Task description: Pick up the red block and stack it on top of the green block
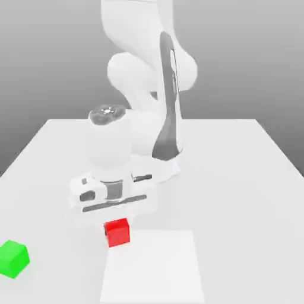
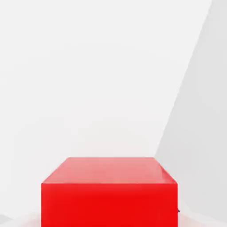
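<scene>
**Robot hand down over the red block**

The white robot arm (image 1: 148, 77) bends low over the white desk (image 1: 237, 178). Its hand points straight down. The red block (image 1: 117, 232) sits right under the hand, touching the bottom of it in the exterior view. The fingers (image 1: 117, 218) are pulled in close together, and they seem to pinch the red block, though the hand hides where they touch it. The red block sits on the desk at the corner of a paler square patch (image 1: 154, 267). In the hand view the red block (image 2: 109, 190) looks big and very close, with its flat top showing. The green block (image 1: 13, 258) sits alone on the desk, well apart, toward the exterior view's left.
</scene>
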`<state>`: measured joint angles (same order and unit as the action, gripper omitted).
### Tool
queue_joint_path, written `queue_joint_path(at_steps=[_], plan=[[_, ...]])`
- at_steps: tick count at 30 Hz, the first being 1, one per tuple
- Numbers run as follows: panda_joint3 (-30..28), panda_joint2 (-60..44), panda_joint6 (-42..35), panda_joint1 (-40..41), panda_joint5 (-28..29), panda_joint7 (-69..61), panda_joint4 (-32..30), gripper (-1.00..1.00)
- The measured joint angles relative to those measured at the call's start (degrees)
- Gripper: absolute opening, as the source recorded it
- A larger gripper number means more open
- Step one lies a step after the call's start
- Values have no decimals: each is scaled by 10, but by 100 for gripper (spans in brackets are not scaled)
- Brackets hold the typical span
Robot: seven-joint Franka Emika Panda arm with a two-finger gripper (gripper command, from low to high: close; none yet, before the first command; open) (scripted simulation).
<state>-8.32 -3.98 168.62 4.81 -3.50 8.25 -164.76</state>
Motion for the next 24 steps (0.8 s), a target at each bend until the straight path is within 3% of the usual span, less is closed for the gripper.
queue_joint_path(at_steps=[5,17,22,23,24], plan=[[-10,68,-79,28,47,55,12,-100],[-82,-52,-207,135,-16,240,255,-100],[-65,-143,-153,165,-69,229,288,-100],[-60,-156,-142,169,-76,224,289,100],[-60,-156,-142,169,-76,224,289,100]])
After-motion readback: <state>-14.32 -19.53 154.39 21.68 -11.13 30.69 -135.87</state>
